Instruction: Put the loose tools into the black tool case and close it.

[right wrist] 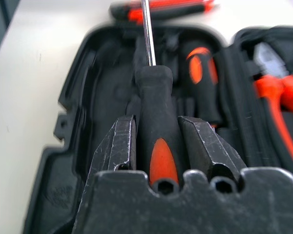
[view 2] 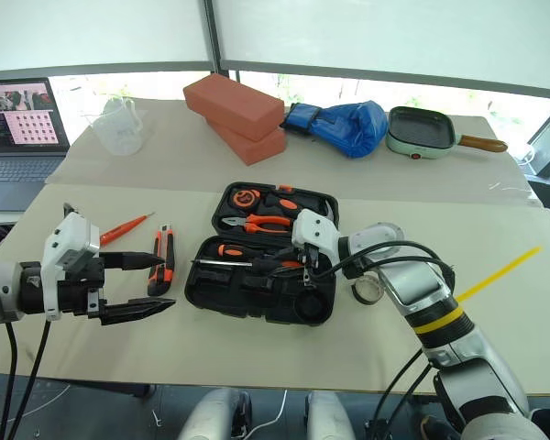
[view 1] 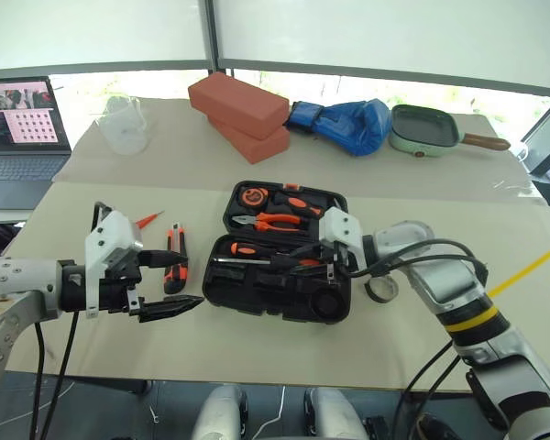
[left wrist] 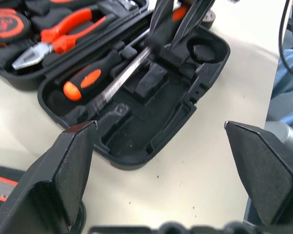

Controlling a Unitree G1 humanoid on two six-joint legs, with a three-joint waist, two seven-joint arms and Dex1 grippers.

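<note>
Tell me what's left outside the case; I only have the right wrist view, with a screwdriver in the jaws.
Observer: A slim red screwdriver and a utility knife lie on the table on the left of the black tool case.
Operator: And the tape roll?
Observer: The tape roll sits on the table on the case's right, beside your right arm.
Operator: Where is the left gripper?
Observer: The left gripper hovers left of the case, near the knife, wide open and holding nothing.
</note>
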